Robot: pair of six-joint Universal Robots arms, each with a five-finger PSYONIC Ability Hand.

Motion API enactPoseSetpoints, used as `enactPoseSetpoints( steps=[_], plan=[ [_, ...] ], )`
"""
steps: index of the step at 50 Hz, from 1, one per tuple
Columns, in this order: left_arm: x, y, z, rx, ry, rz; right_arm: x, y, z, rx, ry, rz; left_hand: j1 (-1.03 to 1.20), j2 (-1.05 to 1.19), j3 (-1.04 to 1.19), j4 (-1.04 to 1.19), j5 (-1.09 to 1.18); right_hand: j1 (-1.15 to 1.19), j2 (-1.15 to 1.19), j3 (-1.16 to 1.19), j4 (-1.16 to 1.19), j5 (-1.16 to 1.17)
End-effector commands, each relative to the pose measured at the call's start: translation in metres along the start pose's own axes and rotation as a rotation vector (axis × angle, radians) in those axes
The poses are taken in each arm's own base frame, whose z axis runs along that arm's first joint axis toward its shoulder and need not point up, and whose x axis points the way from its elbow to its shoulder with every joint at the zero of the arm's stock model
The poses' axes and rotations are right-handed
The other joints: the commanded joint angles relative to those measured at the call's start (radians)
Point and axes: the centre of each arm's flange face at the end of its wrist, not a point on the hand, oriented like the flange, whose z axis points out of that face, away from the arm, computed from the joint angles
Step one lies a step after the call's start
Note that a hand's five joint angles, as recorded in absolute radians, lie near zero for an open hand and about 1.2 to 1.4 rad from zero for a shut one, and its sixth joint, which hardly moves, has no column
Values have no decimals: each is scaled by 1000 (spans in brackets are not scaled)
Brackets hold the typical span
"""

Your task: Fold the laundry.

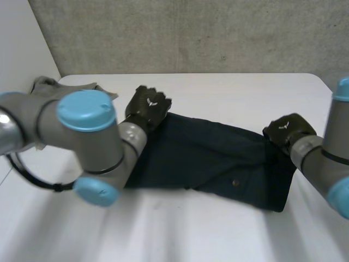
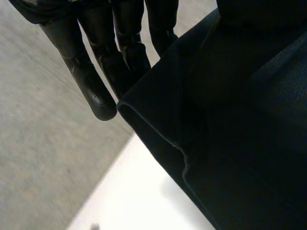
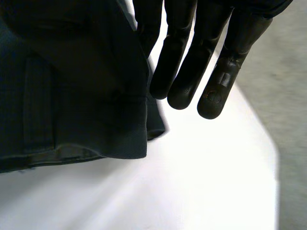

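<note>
A dark navy garment (image 1: 212,158) is held up, stretched between my hands over the middle of the white table (image 1: 229,90), with a small button near its front edge. My left hand (image 1: 147,106) is at its far left corner. In the left wrist view the fingers (image 2: 100,96) point nearly level and the cloth (image 2: 230,120) rises beside them to the palm, pinched there. My right hand (image 1: 288,131) sits at the far right corner. In the right wrist view its straight fingers (image 3: 213,96) hang over the table while the cloth's hem (image 3: 72,96) is drawn up under the thumb side.
A crumpled grey cloth (image 1: 46,84) lies at the far left of the table, behind my left arm (image 1: 82,131). A concrete wall (image 1: 191,33) stands behind the table's far edge. Bare tabletop lies in front of the garment.
</note>
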Motion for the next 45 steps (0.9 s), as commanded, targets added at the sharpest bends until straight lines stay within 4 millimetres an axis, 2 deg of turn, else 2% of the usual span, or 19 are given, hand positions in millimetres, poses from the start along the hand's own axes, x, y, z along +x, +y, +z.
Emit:
enactPoseSetpoints(
  steps=[1, 6, 11, 13, 18, 19, 20, 21, 22, 23, 24, 27, 31, 32, 34, 36, 39, 40, 45],
  plan=[
    [13, 13, 56, 135, -101, 51, -1, -4, 47, 110, 140, -26, 244, 199, 204, 194, 242, 417, 224, 220, 209, 236],
    [18, 27, 77, 139, -135, 72, -3, -6, 69, 166, 195, -49, 244, 199, 204, 194, 242, 417, 224, 220, 209, 236],
    [24, 41, 88, 144, -139, 72, -6, -3, 89, 220, 242, -66, 244, 199, 204, 194, 242, 417, 224, 220, 209, 236],
    [24, 46, 93, 153, -150, 71, -3, -9, 97, 277, 288, -57, 244, 199, 204, 194, 242, 417, 224, 220, 209, 236],
    [24, 53, 101, 176, -178, 72, -1, -14, 108, 320, 321, -75, 244, 199, 204, 194, 242, 397, 205, 200, 190, 217],
    [24, 54, 101, 180, -181, 70, -2, -14, 109, 320, 316, -76, 198, 153, 158, 148, 196, 42, -150, -154, -165, -138],
    [25, 55, 101, 179, -182, 70, -6, -12, 111, 316, 297, -82, -87, -133, -127, -137, -89, -805, -998, -1002, -1013, -985],
    [26, 58, 100, 174, -184, 68, -8, -11, 112, 311, 287, -88, -799, -845, -839, -849, -801, -805, -998, -1002, -1013, -985],
    [28, 59, 99, 170, -179, 68, -7, -10, 113, 304, 285, -88, -978, -1023, -1017, -1028, -980, -805, -998, -1002, -1013, -985],
    [30, 61, 97, 168, -172, 69, -7, -10, 112, 297, 279, -87, -951, -997, -991, -1001, -953, -805, -998, -1002, -1013, -985],
    [30, 60, 96, 171, -172, 68, -5, -11, 110, 285, 274, -75, -933, -978, -973, -983, -935, -805, -998, -1002, -1013, -985],
    [21, 39, 89, 218, -204, 58, 2, -12, 104, 266, 265, -53, -978, -1023, -1017, -1028, -980, -805, -998, -1002, -1013, -985],
    [7, 9, 73, 268, -224, 45, 21, -29, 76, 277, 276, 30, -978, -1023, -1017, -1028, -980, -805, -998, -1002, -1013, -985],
    [1, -2, 65, 282, -229, 39, 31, -38, 61, 293, 284, 67, -978, -1023, -1017, -1028, -980, -805, -998, -1002, -1013, -985],
    [-5, -12, 56, 293, -233, 32, 39, -45, 43, 307, 283, 97, -978, -1023, -1017, -1028, -980, -805, -998, -1002, -1013, -985],
    [-10, -17, 43, 279, -224, 19, 43, -47, 21, 279, 251, 130, -978, -1023, -1017, -1028, -980, -805, -998, -1002, -1013, -985],
    [-10, -21, 28, 267, -204, -2, 45, -39, 4, 216, 203, 159, -978, -1023, -1017, -1028, -980, -805, -998, -1002, -1013, -985],
    [-11, -24, 18, 260, -190, -21, 44, -31, -6, 161, 165, 186, -978, -1023, -1017, -1028, -980, -805, -998, -1002, -1013, -985],
    [-11, -20, -14, 198, -135, -88, 28, 1, -21, 2, 19, 329, -978, -1023, -1017, -1028, -980, -805, -998, -1002, -1013, -985]
  ],
)
